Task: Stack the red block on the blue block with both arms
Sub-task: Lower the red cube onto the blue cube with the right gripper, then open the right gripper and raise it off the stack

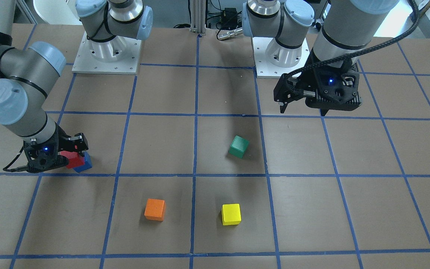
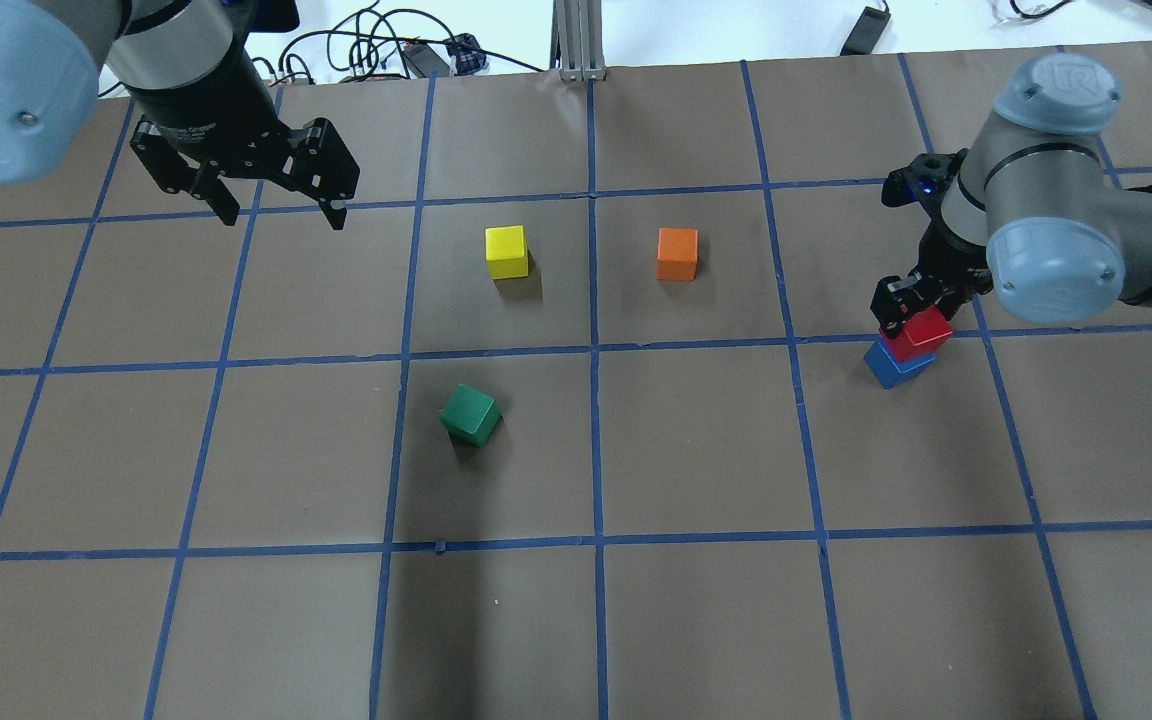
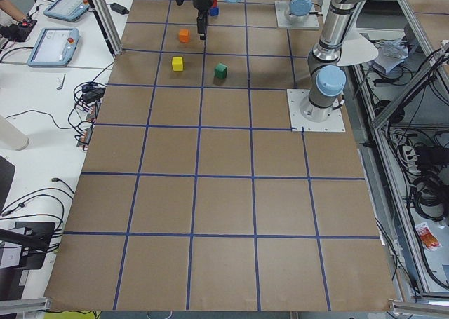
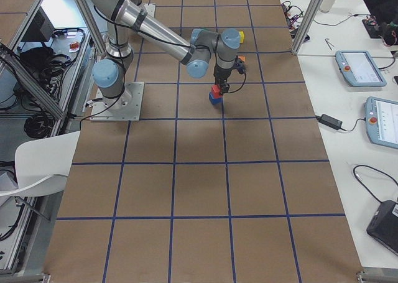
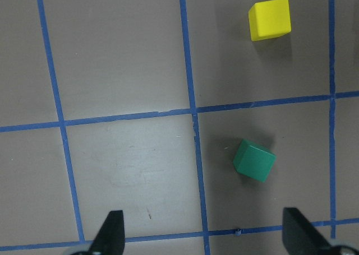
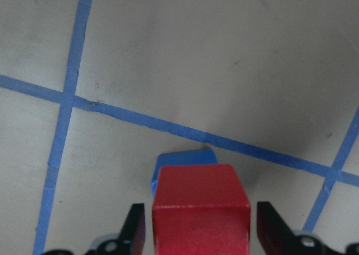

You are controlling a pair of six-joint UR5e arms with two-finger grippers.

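The black two-finger left gripper (image 2: 285,220) hovers above the brown paper-covered desk (image 2: 696,450), its fingers spread wide and holding nothing. Far to the right, the small matte red cube (image 2: 921,330) sits on the small matte blue cube (image 2: 891,368), twisted slightly against it. The right gripper (image 6: 201,232) straddles the red cube, and its fingers (image 6: 136,227) seem parted, with a slim gap on each side. The stack looks made, so probably only the lift clear is left.

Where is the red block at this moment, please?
In the overhead view the red block sits on the blue block at far right, between the fingers of the right gripper, right of the orange block.
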